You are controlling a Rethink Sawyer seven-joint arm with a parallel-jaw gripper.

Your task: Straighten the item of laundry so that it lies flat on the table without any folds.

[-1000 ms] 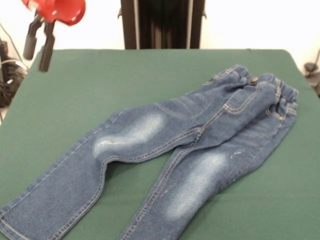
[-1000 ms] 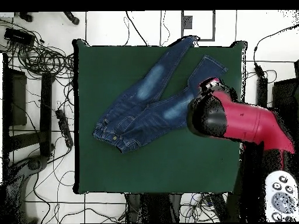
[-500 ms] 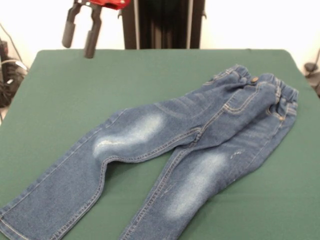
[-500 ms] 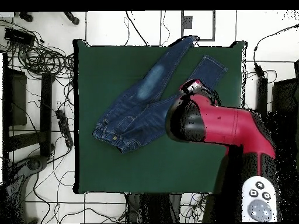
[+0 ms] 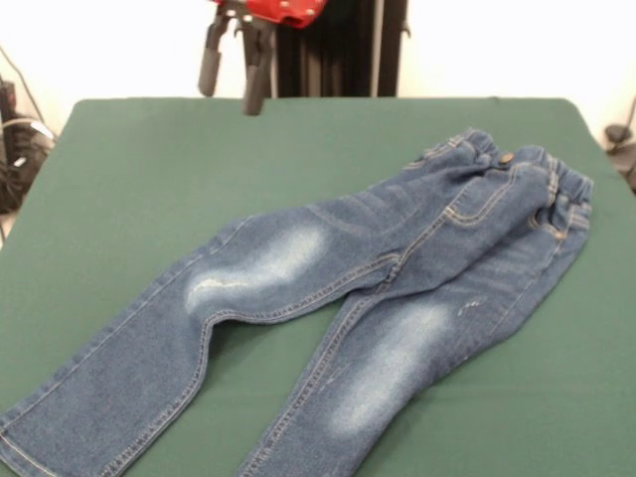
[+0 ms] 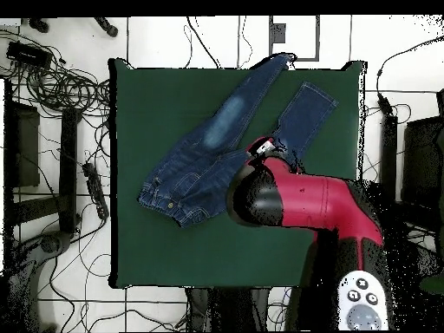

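Blue denim is seen on the jeans (image 5: pixel 328 298), with faded whitish patches on both thighs and tan stitching along the seams. A plain dark green is shown by the counter (image 5: pixel 149 159) all round the jeans. Black fingers are carried by the claw (image 5: pixel 232 75) under a red housing, and the arm (image 6: pixel 312 204) is coloured red and black.

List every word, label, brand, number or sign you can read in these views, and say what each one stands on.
None can be read.
The jeans show only stitching and a small round waistband button, no legible label.
The table is plain green.
The round white panel on the arm carries dark button marks, no letters or numbers.
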